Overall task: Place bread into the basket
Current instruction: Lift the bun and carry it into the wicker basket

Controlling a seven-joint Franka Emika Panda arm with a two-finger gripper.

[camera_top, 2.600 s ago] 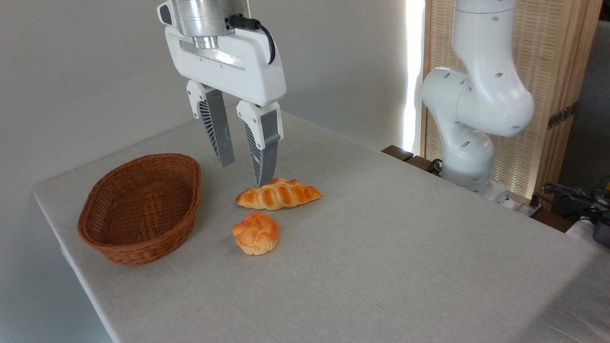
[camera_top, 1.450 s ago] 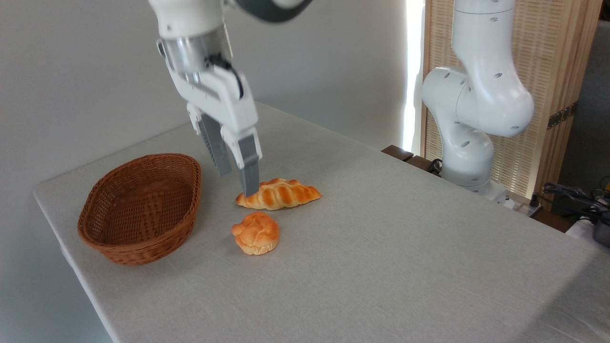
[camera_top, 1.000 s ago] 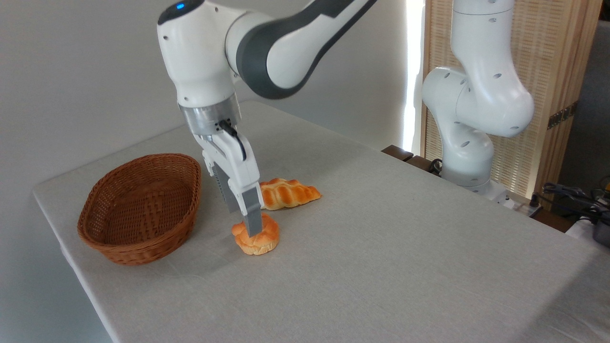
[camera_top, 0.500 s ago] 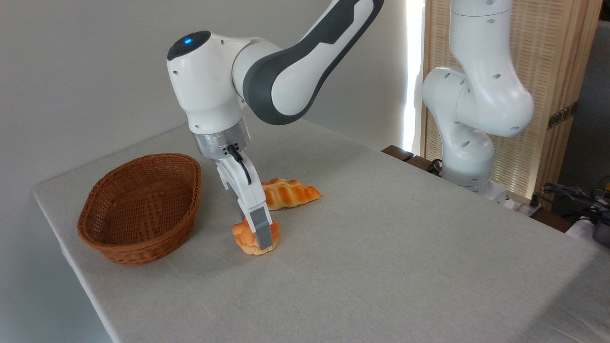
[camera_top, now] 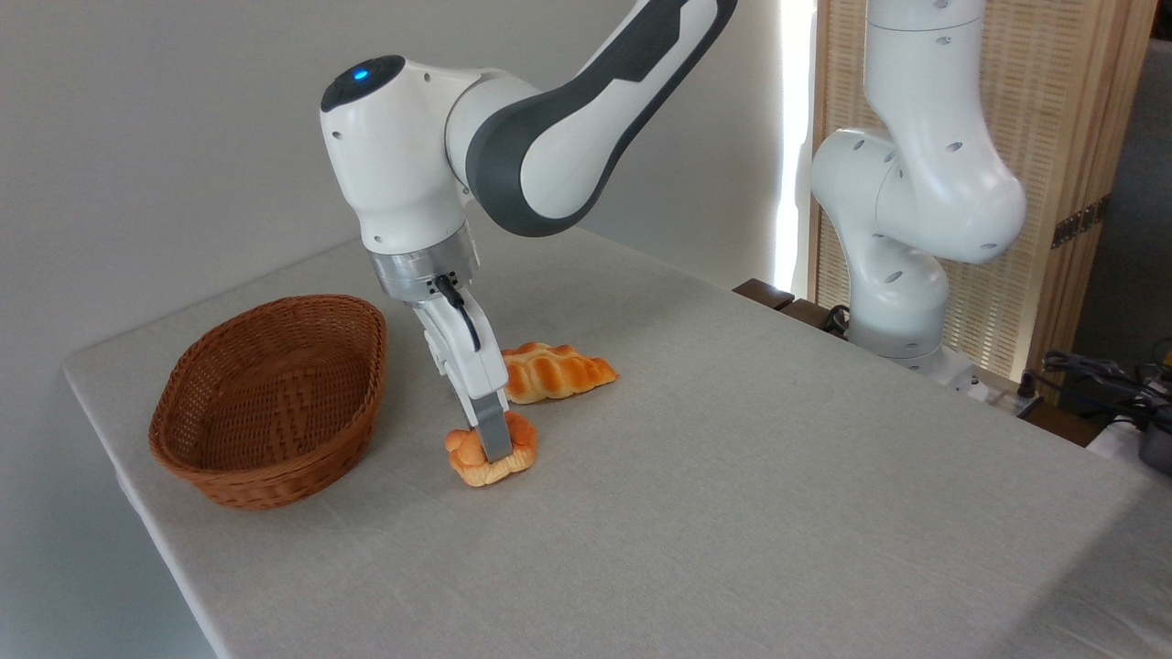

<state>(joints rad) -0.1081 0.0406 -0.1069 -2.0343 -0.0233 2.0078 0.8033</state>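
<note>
Basket (camera_top: pixel 270 398) sits on the tabletop (camera_top: pixel 732 476) near its left edge, oval, brown wicker, open side up, nothing visible inside. Bun (camera_top: pixel 490 453) lies to the right of the basket, apart from it, on the cloth-covered tabletop. It looks squeezed: the sides bulge out either side of the near finger, and the top is pinched in. Claw (camera_top: pixel 494 444) comes down at a slant from the upper left and is clenched on the bun; only the near grey finger shows clearly, the far one is hidden behind it. The bun's base appears to touch the tabletop, though a slight lift cannot be ruled out. Just behind the bun, farther from the basket, lies a longer braided loaf (camera_top: pixel 554 371), its left end hidden by the claw's white body. Arm (camera_top: pixel 513 137) arches up and to the right from the claw. Its base (camera_top: pixel 902 275) stands beyond the tabletop's right edge, well away from the basket.
</note>
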